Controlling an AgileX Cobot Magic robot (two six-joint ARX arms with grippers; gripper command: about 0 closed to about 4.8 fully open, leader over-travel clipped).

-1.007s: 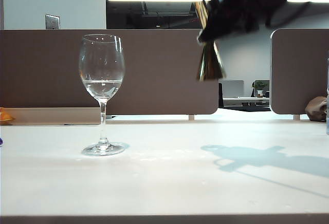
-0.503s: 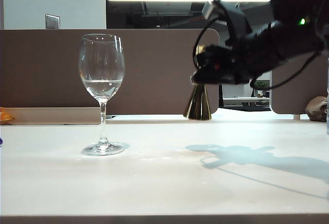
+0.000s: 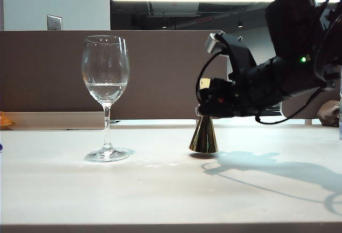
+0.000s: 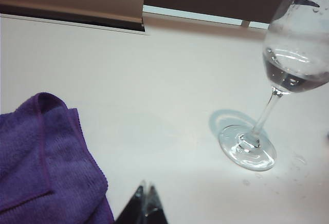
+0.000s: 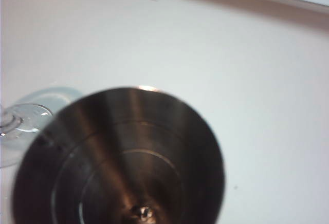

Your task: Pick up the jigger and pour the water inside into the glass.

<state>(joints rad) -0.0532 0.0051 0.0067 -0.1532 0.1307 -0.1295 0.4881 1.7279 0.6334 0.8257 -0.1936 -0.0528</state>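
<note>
I am watching the right gripper point(image 3: 209, 105) clenching the jigger point(image 3: 203, 136) at its narrow waist, with the lower cone resting on the white table point(image 3: 160, 190) or all but touching it; I cannot tell which from the exterior view. In the right wrist view I am looking straight down into the jigger's point(image 5: 121, 157) upper cup, which appears empty, while water point(image 3: 106, 90) is already sitting in the bowl of the glass point(image 3: 106, 96).

So, as I judge it, the pour is done and the relation that matters now is between jigger and table: its long axis is standing upright, wide foot down, and the gripper is reaching in level from 3 o'clock in the exterior view. To let go cleanly, I reckon the jaws should open sideways and draw back toward 3 o'clock without tipping it.

The glass is standing upright well apart from the jigger, at its 9 o'clock, so it is not in the way. The left gripper point(image 4: 145, 206) is hanging back near a purple cloth point(image 4: 46, 162), its fingertips together with nothing between them; the glass point(image 4: 280, 90) lies toward its 2 o'clock in the left wrist view. The right arm is plainly the one on the jigger.

I am finding no brand, label or readable writing anywhere.
</note>
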